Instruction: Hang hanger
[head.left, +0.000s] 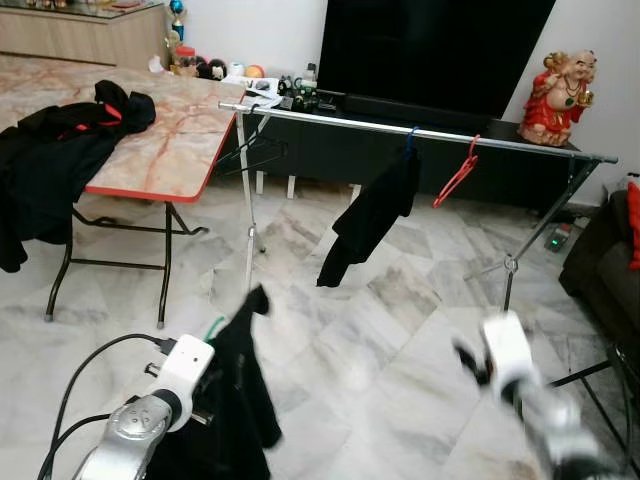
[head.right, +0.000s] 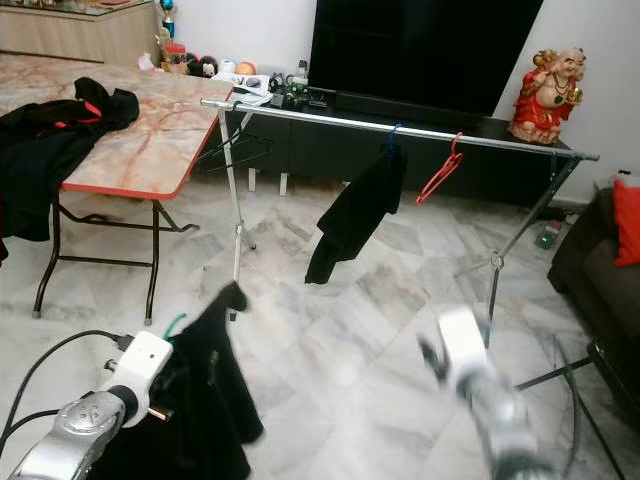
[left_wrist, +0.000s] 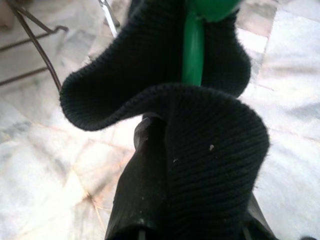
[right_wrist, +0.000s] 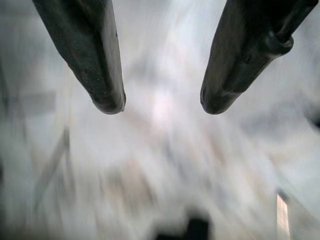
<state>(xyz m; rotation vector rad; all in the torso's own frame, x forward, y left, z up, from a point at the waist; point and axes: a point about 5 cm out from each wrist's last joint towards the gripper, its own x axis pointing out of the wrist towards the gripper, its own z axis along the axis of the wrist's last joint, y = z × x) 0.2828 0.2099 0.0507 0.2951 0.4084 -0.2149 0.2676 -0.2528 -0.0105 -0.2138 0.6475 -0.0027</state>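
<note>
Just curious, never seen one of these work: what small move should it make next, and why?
Probably step toward the rail. The left claw holds a green hanger with a black garment, still low and short of the rail, which has bare space beside the red hanger. The right claw is open.

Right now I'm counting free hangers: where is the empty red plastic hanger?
It hangs on the silver metal rail right of centre in the head views, the red plastic hanger just right of the hung black garment.

Place: a home living room
Floor: pale marble tiles (head.left: 400, 330)
Media wall: large dark television (head.left: 430, 50) above a low black cabinet (head.left: 330, 150)
Ornament: red laughing figurine (head.left: 558, 97)
Laundry: clothes rail (head.left: 420, 133), black clothes (head.left: 60, 150) heaped on a folding tabletop (head.left: 170, 130)
</note>
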